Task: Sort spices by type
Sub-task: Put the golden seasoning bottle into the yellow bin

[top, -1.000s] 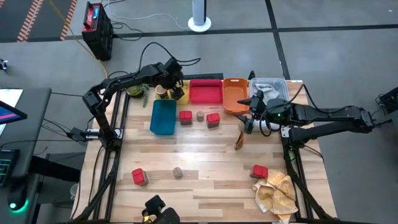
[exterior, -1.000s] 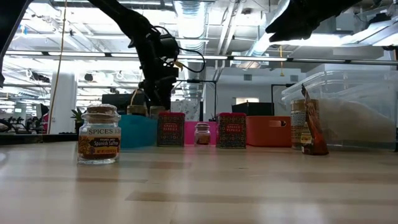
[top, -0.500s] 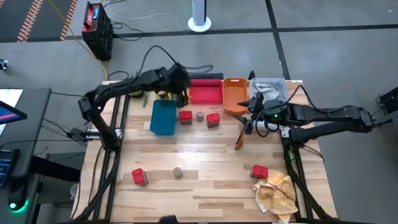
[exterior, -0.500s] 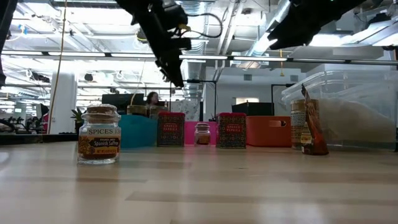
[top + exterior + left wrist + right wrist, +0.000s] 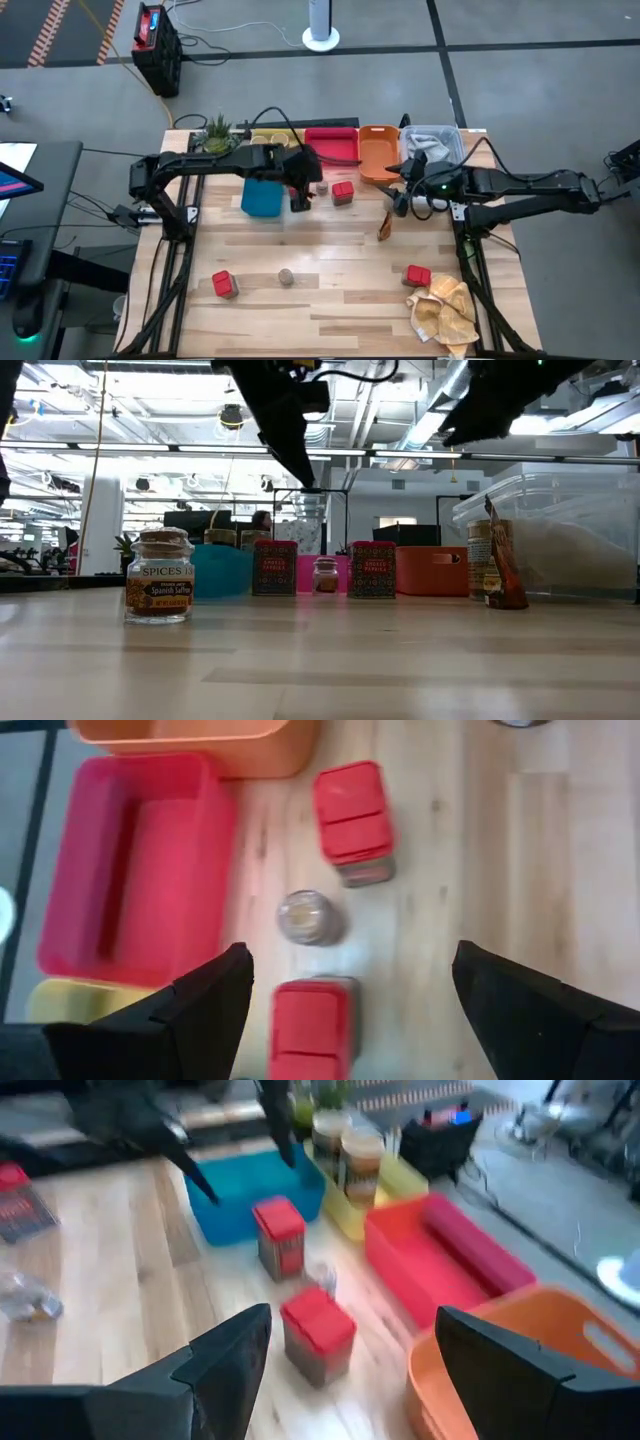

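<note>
Red spice box (image 5: 298, 189) sits under the left gripper (image 5: 299, 198), fingers apart; right gripper (image 5: 399, 199) hovers beside the orange tray (image 5: 377, 160), fingers apart.

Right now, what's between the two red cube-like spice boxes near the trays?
A tiny grey-brown round jar stands between the nearer red spice box and the farther red box, touching neither; the left wrist view shows it best.

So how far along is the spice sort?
Done: two tan jars stand in the yellow tray. In hand: nothing is held; the open left gripper hovers over a red box beside the teal tray. Left: three other red boxes, two round jars and the brown packet. The right gripper waits open by the orange tray.
</note>
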Controlling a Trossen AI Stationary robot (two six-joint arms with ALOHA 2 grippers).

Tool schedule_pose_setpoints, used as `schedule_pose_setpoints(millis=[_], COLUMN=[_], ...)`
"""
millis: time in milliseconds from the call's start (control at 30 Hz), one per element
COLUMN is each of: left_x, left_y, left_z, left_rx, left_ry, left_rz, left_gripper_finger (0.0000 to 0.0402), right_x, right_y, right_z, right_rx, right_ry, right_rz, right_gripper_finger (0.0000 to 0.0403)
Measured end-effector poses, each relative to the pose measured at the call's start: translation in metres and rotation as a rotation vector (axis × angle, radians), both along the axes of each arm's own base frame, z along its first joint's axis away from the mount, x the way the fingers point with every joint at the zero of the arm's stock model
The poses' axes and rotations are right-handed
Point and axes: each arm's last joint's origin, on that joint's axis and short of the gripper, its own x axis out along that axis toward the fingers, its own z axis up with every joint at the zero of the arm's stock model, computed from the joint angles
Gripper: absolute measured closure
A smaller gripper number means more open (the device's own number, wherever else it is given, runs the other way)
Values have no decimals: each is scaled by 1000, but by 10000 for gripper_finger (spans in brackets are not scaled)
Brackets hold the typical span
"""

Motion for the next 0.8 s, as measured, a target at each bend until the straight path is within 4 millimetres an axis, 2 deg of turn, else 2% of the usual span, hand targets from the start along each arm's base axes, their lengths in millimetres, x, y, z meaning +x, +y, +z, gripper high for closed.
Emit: schedule_pose_setpoints(millis=[133, 300, 467, 633, 800], left_x=[5, 6, -1, -22, -55], left_y=[-16, -33, -35, -37, -38], left_z=[-3, -38, -60, -45, -27], left_rx=[6, 36, 69, 111, 116], left_ry=[-26, -63, -108, -329, -397], left_rz=[-39, -88, -84, -82, -41], left_gripper_finger=[75, 75, 75, 75, 75], right_x=[2, 13, 27, 49, 70], right_y=[-2, -4, -4, -7, -16], right_z=[-12, -16, -13, -15, -16], right_rx=[-25, -72, -125, -138, -96], right_ry=[108, 247, 483, 665, 831], right_rz=[-82, -56, 20, 117, 180], right_gripper_finger=[87, 97, 100, 93, 70])
